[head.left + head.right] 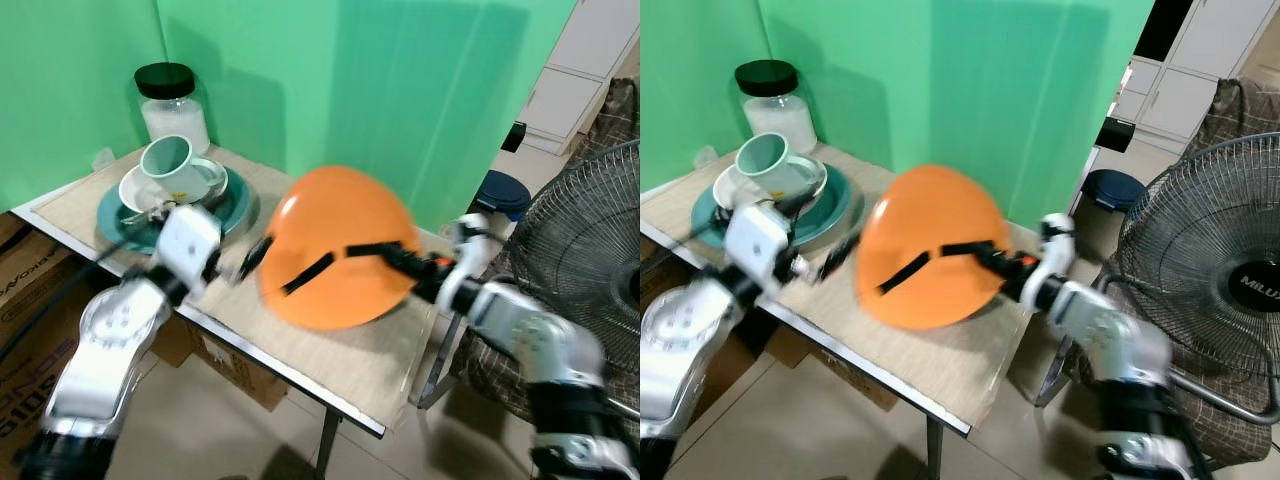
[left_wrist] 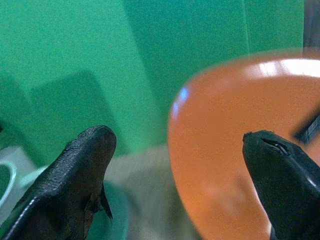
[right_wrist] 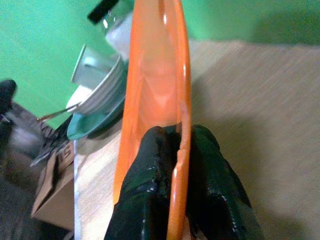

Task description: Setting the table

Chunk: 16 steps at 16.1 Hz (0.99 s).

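Right pincer (image 3: 175,175) clamping rim of orange plate (image 1: 335,250), holding it on edge above worktop (image 1: 330,355). Left pincer (image 1: 240,265) gaping open just beside plate. Step: placing plate. Next: tilting flat, lowering beside teal dish stack (image 1: 175,205).
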Tool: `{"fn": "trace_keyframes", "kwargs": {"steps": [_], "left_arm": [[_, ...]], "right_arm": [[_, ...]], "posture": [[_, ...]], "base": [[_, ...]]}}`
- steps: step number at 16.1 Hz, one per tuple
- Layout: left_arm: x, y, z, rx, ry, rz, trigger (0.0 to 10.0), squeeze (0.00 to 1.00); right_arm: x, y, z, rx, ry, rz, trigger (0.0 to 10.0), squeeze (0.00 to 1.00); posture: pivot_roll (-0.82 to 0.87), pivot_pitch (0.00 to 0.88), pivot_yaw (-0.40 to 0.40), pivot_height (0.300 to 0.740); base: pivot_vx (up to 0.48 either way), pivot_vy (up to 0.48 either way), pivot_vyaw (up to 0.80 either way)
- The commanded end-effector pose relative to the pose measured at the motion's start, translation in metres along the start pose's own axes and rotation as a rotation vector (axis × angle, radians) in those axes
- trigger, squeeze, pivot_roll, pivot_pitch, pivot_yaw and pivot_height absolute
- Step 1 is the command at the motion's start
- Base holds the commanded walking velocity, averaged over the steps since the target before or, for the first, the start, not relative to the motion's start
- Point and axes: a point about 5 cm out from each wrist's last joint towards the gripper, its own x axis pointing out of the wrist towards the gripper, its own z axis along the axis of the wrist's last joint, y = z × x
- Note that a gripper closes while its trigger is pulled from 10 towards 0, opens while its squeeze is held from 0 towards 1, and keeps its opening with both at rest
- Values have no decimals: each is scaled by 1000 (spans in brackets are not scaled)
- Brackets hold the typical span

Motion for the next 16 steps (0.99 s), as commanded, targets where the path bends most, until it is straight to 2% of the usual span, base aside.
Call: {"fn": "trace_keyframes", "kwargs": {"steps": [1,2,3,4,5,6,7,9,12,16], "left_arm": [[5,-3,12,-50,-40,-12,10000,863],[5,-3,12,-50,-40,-12,10000,863],[10,-9,18,-68,-62,-5,10000,1000],[12,-12,22,-62,-77,28,10000,1000],[13,-13,27,-72,-80,55,10000,1000],[13,-15,28,-80,-69,69,10000,565],[11,-19,22,-72,-21,70,10000,0],[8,-28,13,-81,32,72,10000,0],[10,-33,10,-79,61,108,10000,0],[8,-27,10,-8,81,135,10000,0]], "right_arm": [[-12,6,14,-38,-53,3,0,0],[-12,6,14,-38,-53,3,0,0],[-28,14,22,-90,-114,6,0,0],[-43,23,29,-159,-177,3,0,0],[-56,31,34,-218,-247,-4,7804,0],[-67,43,39,-253,-321,-20,10000,0],[-76,54,41,-296,-383,-56,10000,0],[-80,65,36,-271,-451,-78,10000,0],[-83,75,26,-195,-532,-56,10000,0],[-81,74,16,-165,-510,-103,10000,0]], "posture": [[91,0,-54,740],[91,0,-54,740],[82,0,-45,740],[75,0,-38,740],[69,0,-32,740],[63,0,-26,740],[60,0,-23,740],[52,0,-20,740],[52,0,-21,740],[59,0,-22,740]], "base": [[0,0,0],[0,0,0],[0,0,0],[0,0,0],[0,0,0],[0,0,0],[0,0,0],[0,0,-616],[0,0,-796],[0,0,-800]]}}
